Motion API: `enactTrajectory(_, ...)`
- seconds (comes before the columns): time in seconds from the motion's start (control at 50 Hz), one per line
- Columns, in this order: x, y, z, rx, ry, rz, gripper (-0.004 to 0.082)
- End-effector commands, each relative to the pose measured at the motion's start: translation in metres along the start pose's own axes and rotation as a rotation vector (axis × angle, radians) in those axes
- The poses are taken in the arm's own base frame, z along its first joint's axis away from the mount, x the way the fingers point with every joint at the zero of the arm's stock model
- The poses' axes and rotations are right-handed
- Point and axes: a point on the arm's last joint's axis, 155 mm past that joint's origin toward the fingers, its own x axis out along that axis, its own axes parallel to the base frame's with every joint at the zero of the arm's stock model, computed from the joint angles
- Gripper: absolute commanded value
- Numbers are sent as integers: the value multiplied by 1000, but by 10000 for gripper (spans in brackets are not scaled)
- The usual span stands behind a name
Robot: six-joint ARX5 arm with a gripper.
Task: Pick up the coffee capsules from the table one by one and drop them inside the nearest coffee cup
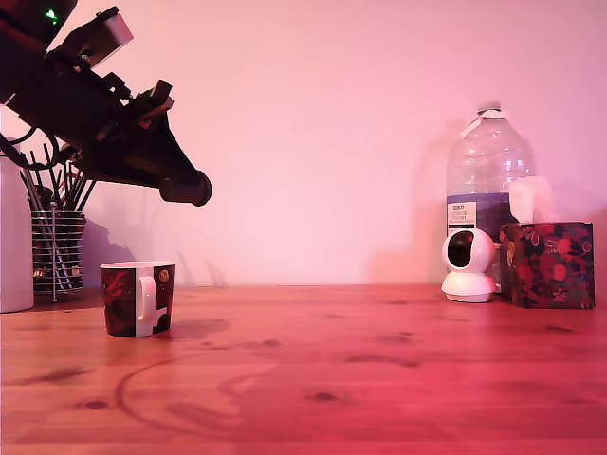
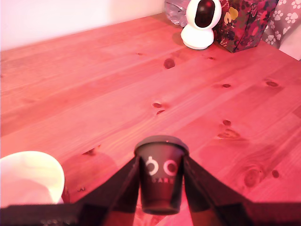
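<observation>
My gripper (image 2: 161,162) is shut on a dark coffee capsule (image 2: 161,181) with white markings, and its black fingers (image 2: 123,188) press both of the capsule's sides. In the exterior view the gripper (image 1: 186,188) hangs in the air at the upper left, above the coffee cup (image 1: 137,299) and slightly to its right. The cup is a short mug with a dark red-and-black pattern and a white handle, standing on the wooden table (image 1: 379,379). Its white inside (image 2: 28,181) shows beside the gripper in the wrist view. No other capsules are visible on the table.
A wire-mesh holder of black sticks (image 1: 55,248) and a tall white cylinder (image 1: 14,237) stand behind the cup at the exterior view's left. At the far right are a water bottle (image 1: 488,175), a small white camera (image 1: 469,265) and a patterned tissue box (image 1: 548,265).
</observation>
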Motion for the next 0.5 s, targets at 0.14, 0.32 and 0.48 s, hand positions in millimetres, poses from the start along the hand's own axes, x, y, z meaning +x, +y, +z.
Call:
enactTrajectory(0.14,1,3,-14,-7,28,11,201)
enactTrajectory(0.32,1,3,-14,-7,27,11,201)
enactTrajectory(0.48,0,8,-14,-10,26,29,201)
